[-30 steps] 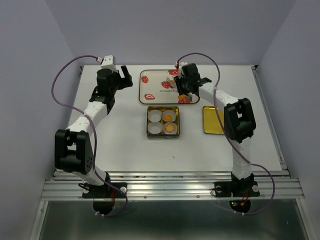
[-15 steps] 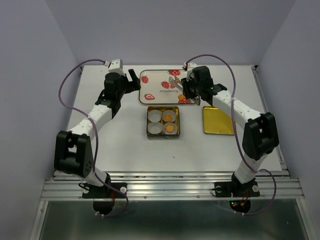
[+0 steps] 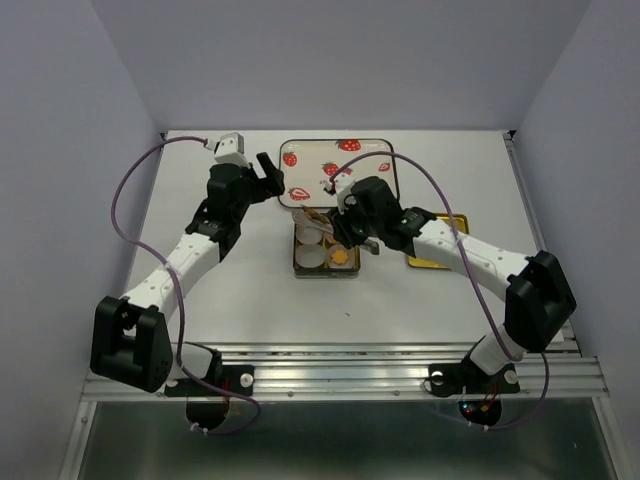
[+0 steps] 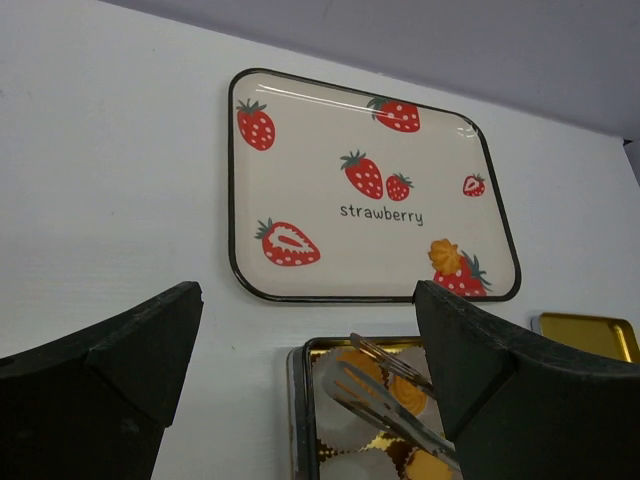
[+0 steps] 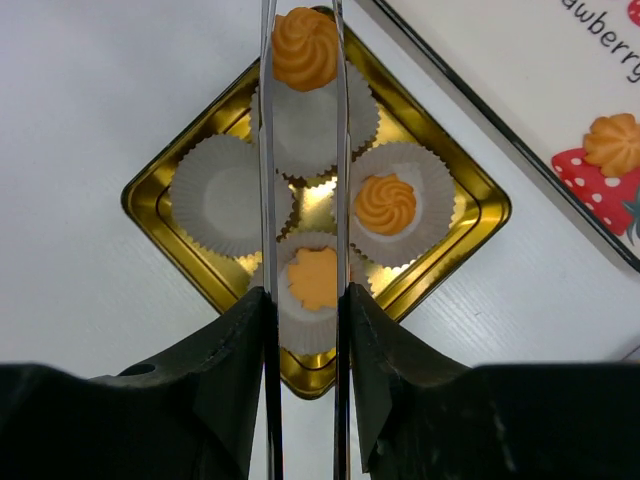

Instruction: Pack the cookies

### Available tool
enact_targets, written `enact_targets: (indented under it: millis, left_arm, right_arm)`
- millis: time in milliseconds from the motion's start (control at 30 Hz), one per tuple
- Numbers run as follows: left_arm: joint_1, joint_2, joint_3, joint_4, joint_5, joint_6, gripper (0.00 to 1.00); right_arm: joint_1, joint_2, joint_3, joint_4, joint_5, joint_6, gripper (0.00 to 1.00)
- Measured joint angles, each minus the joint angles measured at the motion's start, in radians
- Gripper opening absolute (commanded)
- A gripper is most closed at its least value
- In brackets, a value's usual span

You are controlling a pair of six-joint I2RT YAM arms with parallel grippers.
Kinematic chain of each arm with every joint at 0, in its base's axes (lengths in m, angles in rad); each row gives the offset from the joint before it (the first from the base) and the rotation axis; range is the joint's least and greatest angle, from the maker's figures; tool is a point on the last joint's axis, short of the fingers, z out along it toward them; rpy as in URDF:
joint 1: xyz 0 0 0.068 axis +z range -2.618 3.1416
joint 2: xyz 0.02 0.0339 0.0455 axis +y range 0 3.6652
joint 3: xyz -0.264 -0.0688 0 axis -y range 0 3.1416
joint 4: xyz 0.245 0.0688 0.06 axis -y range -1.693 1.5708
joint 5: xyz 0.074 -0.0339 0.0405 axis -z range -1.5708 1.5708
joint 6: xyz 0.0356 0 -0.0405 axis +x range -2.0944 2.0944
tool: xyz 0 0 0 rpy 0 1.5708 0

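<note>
My right gripper [image 5: 303, 300] is shut on metal tongs [image 5: 268, 150], seen from above near the tin [image 3: 352, 228]. The tong tips pinch one orange cookie [image 5: 305, 48] above a white paper cup [image 5: 310, 130] at the far corner of the gold tin [image 5: 135, 197]. Two more cookies [image 5: 385, 203] [image 5: 313, 278] lie in cups in the tin. Two cups are empty. A fourth cookie [image 5: 613, 143] lies on the strawberry tray [image 4: 330, 160]. My left gripper [image 4: 305, 300] is open and empty, hovering by the tray's near left edge.
The tin [image 3: 297, 258] sits mid-table in front of the tray [image 3: 335, 170]. A gold lid [image 3: 440, 250] lies to its right, partly under my right arm. The left wrist view shows the tongs [image 4: 385, 395] over the tin.
My right arm has swung from the tray to over the tin, carrying a cookie in the tongs. My left gripper has moved right, towards the tray's left edge.
</note>
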Motion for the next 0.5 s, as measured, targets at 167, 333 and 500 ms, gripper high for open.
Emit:
enact_targets:
  millis: [167,333,500]
  left_arm:
    - [0.000,-0.034,-0.038,-0.041,-0.014,-0.038,0.99]
    - [0.000,-0.076,-0.089,-0.069,-0.021,-0.077,0.99]
    - [0.000,-0.094,-0.102,-0.076,-0.022,-0.101,0.99]
  right_arm:
    - [0.045,-0.018,-0.031,0.000,0.007,0.000,0.38]
    - [0.064,-0.019,-0.043,0.006,0.016,0.000,0.38]
    - [0.075,-0.019,-0.052,0.019,0.040,0.000,0.38]
